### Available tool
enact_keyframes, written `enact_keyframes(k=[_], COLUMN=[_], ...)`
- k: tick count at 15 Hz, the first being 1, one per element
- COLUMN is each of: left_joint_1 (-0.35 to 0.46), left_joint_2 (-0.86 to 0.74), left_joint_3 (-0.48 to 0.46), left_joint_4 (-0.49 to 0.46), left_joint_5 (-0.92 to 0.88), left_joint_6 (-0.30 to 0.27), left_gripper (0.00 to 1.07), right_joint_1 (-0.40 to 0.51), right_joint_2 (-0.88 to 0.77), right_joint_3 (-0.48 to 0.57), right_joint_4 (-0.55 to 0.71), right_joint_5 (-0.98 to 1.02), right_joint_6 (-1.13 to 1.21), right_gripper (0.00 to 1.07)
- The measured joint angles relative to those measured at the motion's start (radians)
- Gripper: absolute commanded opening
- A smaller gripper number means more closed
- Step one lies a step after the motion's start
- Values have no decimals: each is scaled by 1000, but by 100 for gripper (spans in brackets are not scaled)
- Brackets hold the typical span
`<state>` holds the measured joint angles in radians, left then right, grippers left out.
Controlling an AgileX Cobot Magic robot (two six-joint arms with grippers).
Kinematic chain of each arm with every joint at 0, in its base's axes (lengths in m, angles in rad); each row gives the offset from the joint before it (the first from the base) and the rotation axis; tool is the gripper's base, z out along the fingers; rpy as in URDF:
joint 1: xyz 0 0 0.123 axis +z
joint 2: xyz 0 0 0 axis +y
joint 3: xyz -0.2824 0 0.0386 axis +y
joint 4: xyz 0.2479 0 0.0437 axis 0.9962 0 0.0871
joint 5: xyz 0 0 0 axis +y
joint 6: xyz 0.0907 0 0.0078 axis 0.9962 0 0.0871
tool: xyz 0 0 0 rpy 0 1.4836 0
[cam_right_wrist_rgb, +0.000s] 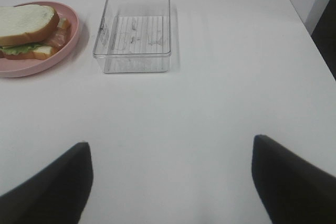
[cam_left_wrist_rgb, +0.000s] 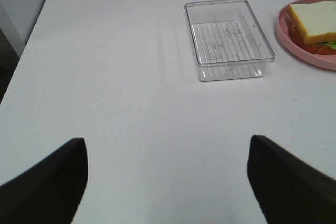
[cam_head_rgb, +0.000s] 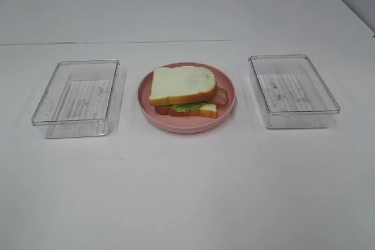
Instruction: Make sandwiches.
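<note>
A stacked sandwich (cam_head_rgb: 183, 91) lies on the round pink plate (cam_head_rgb: 146, 102) in the middle of the table: a white bread slice with orange-brown crust on top, green lettuce (cam_head_rgb: 186, 107) and reddish bacon (cam_head_rgb: 221, 96) showing under it, another bread slice below. It also shows in the left wrist view (cam_left_wrist_rgb: 314, 23) and the right wrist view (cam_right_wrist_rgb: 29, 28). My left gripper (cam_left_wrist_rgb: 167, 182) is open and empty, over bare table well short of the left tray. My right gripper (cam_right_wrist_rgb: 170, 182) is open and empty, short of the right tray. Neither gripper appears in the exterior high view.
A clear plastic rectangular tray (cam_head_rgb: 77, 98) stands left of the plate, empty, also in the left wrist view (cam_left_wrist_rgb: 228, 38). A second empty clear tray (cam_head_rgb: 292, 90) stands to the right, also in the right wrist view (cam_right_wrist_rgb: 135, 31). The white table's edges show in both wrist views.
</note>
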<state>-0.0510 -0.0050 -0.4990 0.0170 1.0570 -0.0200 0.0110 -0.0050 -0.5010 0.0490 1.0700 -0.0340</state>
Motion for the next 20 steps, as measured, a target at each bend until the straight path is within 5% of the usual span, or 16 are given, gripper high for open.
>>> enact_keyframes(k=[20], left_joint_1=[0], left_joint_2=[0], left_joint_3=[0], left_joint_4=[-59], left_joint_5=[0], left_joint_6=[20], left_gripper=[79], right_joint_1=[0], right_joint_2=[0], right_joint_3=[0], right_joint_4=[0], right_joint_5=[0], right_joint_6=[0], right_gripper=[78])
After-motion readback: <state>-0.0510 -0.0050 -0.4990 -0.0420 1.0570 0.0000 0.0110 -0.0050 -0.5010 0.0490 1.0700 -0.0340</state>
